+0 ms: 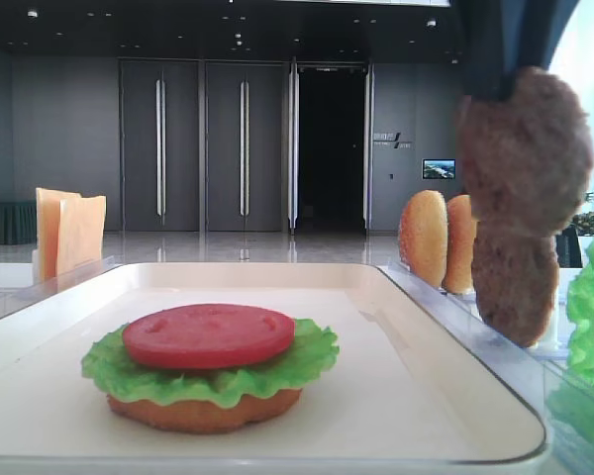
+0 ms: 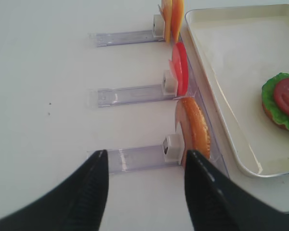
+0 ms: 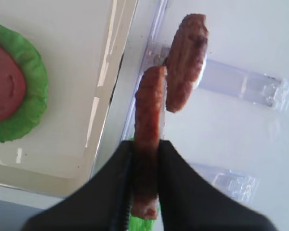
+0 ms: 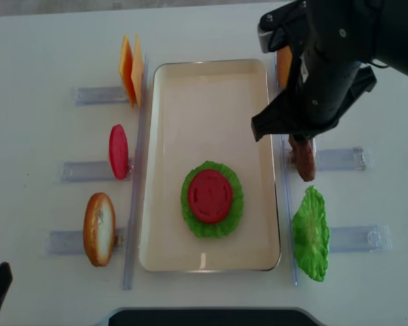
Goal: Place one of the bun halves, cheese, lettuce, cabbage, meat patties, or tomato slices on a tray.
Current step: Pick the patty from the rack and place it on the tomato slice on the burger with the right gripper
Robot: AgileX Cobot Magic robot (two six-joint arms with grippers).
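A white tabletop (image 4: 34, 54) carries a cream tray (image 4: 211, 81). On the tray, toward its near end, sits a stack: bun half (image 1: 203, 411), lettuce (image 1: 119, 374), tomato slice (image 1: 208, 334). Just right of the tray, the right tool (image 3: 144, 159) is clamped on a meat patty (image 3: 149, 110), lifted beside a second patty (image 3: 185, 62). The left tool (image 2: 144, 166), left of the tray, gapes empty. Best move, likely: carry the patty level over the tomato, lower gently, then release.

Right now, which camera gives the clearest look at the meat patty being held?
The right wrist view: the right end effector is shut on the meat patty, seen edge-on. The exterior high view shows its face; the overhead view mostly hides it behind the arm; the left wrist view misses it.
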